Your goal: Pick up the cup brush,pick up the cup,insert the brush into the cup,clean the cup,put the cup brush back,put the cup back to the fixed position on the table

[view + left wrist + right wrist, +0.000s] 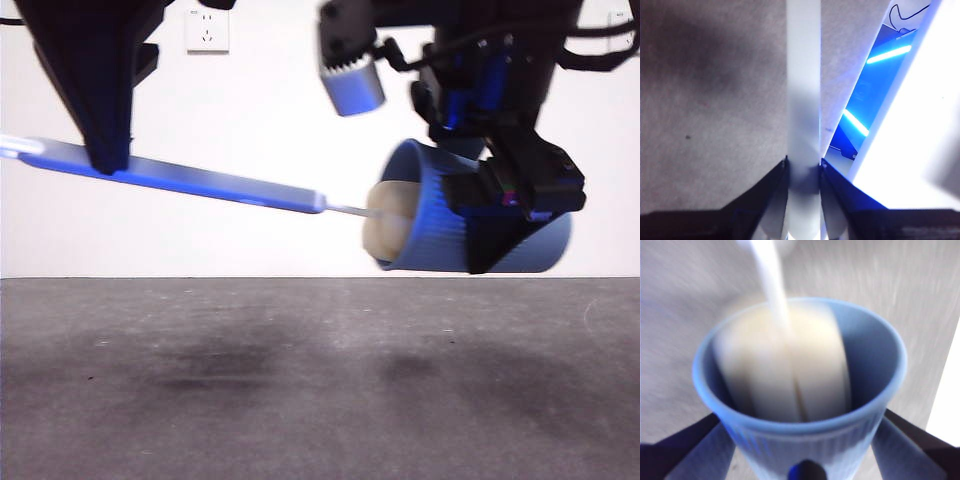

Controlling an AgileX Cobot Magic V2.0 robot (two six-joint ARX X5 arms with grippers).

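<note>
- The table (320, 380) lay bare below.
- The left gripper (108, 160) clamped the brush (200, 182) handle; the right gripper (490, 225) clamped the cup (425, 215), held sideways aloft.
- The sponge sat just inside the rim; cleaning would want short, axis-aligned strokes.

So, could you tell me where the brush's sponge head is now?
The sponge head sits in the mouth of the cup, held sideways above the table by the right pincer, right of centre in the front view.

Two black robot arms. The left gripper (108, 160) is a plain dark wedge. The right gripper (480, 262) carries black cables, a silvery toothed cylinder, and small coloured marks near its jaws.
</note>
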